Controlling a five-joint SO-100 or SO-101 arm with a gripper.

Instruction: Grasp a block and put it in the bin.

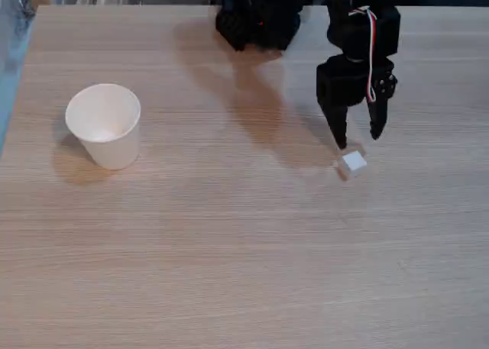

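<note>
White block (353, 164) sits on wood table (244, 250), ungrasped. Claw (359, 137) hovers just above, jaws spread, holding nothing. Cup (105, 125) stands upright, well apart at fixed view's left, looks empty. Grasp, carry, drop all remain.

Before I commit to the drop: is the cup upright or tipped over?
Upright. In the fixed view the cup stands on its narrower base on the table, round rim facing up, nothing visible inside.

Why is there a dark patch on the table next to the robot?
In the fixed view it's shadow: the gripper and arm block the light, darkening the table to their left; the cup also casts one, and the block looks slightly soft.
</note>
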